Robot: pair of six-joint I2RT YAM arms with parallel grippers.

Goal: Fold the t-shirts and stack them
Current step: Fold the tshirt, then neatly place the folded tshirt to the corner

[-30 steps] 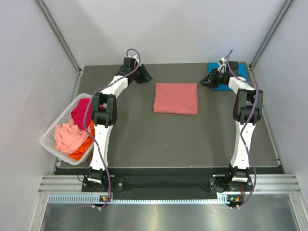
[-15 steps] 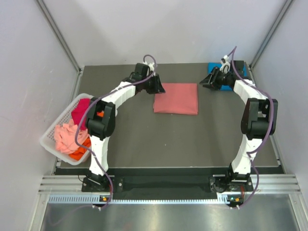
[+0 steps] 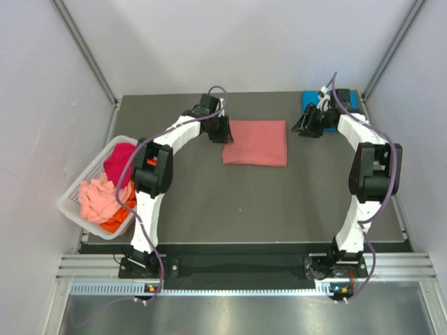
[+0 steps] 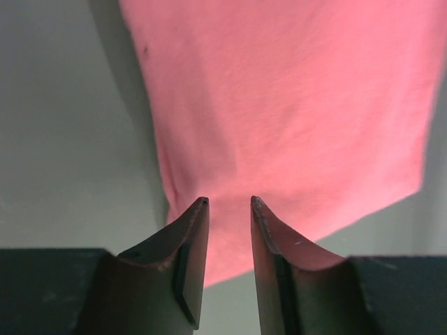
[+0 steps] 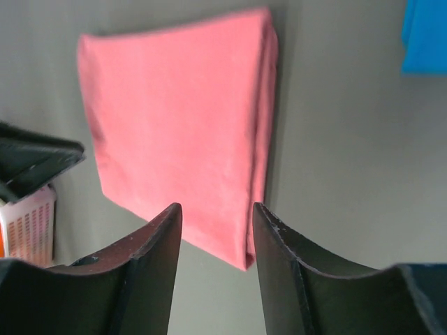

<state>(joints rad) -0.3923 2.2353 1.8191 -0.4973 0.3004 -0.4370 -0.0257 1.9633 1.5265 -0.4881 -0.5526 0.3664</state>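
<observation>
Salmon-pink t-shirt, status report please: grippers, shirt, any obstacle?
Salmon-pink t-shirt folded flat, not gripped. Left gripper open at its left edge; right gripper open, off its right side. Nothing on it; blue t-shirt apart, far right corner.

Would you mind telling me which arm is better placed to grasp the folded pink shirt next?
Probably left: the left fingers hang open at the edge of the pink shirt, while the right fingers sit apart, nearer the blue shirt.
</observation>
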